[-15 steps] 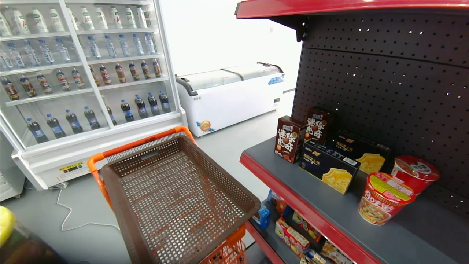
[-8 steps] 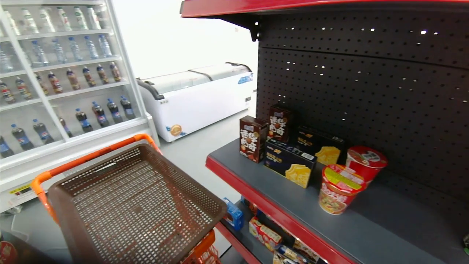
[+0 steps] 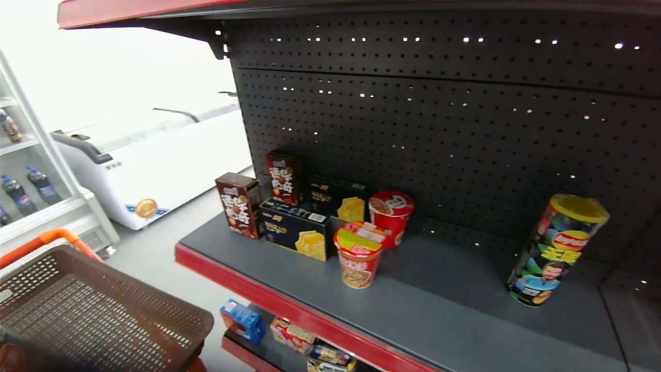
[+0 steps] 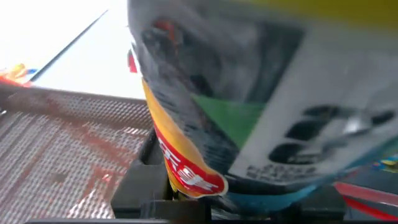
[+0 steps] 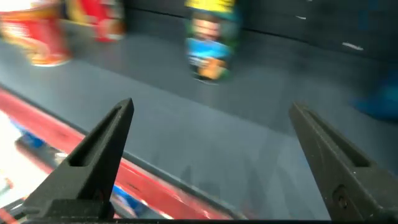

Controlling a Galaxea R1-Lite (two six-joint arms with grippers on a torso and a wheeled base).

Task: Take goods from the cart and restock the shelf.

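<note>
Left gripper grips our chip can, near left by the cart basket. Right gripper is open nr the shelf. We shd stand our can upright beside the other can.

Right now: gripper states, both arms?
Left gripper: closed, holding a chip can.
Right gripper: open, empty, in front of the shelf.
</note>
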